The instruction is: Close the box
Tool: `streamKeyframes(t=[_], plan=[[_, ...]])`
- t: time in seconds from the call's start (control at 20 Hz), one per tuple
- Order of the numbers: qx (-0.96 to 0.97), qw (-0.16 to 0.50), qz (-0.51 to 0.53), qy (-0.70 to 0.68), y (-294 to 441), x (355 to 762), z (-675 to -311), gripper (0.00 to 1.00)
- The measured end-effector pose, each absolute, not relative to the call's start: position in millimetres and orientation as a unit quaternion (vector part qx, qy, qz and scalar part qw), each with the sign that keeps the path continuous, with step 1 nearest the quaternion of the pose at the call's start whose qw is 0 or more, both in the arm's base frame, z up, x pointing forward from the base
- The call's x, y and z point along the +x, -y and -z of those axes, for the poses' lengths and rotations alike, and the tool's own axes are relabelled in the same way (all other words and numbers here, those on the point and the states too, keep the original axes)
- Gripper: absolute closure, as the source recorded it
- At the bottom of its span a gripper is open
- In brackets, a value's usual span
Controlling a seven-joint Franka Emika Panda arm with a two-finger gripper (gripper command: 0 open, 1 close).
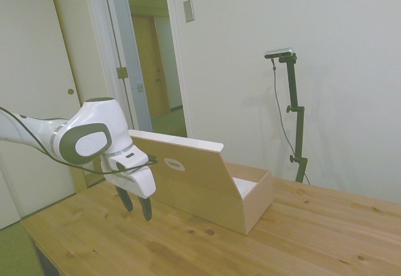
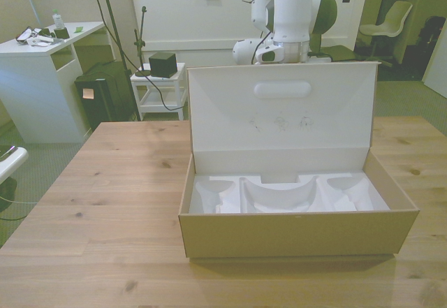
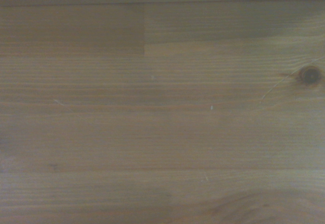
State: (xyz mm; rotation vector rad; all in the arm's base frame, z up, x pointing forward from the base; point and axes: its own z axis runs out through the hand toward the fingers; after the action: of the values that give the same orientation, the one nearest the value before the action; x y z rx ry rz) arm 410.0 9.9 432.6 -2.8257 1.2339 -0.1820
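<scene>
The cardboard box [image 2: 293,235] sits open on the wooden table [image 2: 119,182], with a white moulded insert [image 2: 279,200] inside. Its lid [image 2: 279,119] stands about upright along the far side, with an oval handle cutout near the top. In the side view the lid [image 1: 188,179] leans slightly away from the box body [image 1: 250,204]. My gripper [image 1: 138,208] hangs just behind the lid's outer face, fingers pointing down close to the table and slightly apart, holding nothing. In the front view the lid hides the fingers. The wrist view shows table planks [image 3: 162,122] and a strip of the box along the top edge.
A white desk [image 2: 42,49], a dark bin [image 2: 101,95] and a small white cart with a black cube [image 2: 162,63] stand beyond the table at the front view's left. A chair [image 2: 391,22] is at the far right. A doorway [image 1: 153,69] opens behind the arm.
</scene>
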Motion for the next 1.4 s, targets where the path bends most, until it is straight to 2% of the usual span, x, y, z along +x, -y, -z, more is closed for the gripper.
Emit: streamKeyframes(t=[0.25,0.6,0.85,1.15,1.4], plan=[[-0.909,0.033,0.066,-0.411,3,410,-442,0.00],[-0.893,0.059,0.107,-0.434,60,395,-495,0.00],[-0.877,0.069,0.143,-0.453,94,401,-525,0.00],[-0.851,0.087,0.224,-0.466,130,433,-566,0.00],[-0.840,0.089,0.255,-0.470,150,486,-574,0.00]])
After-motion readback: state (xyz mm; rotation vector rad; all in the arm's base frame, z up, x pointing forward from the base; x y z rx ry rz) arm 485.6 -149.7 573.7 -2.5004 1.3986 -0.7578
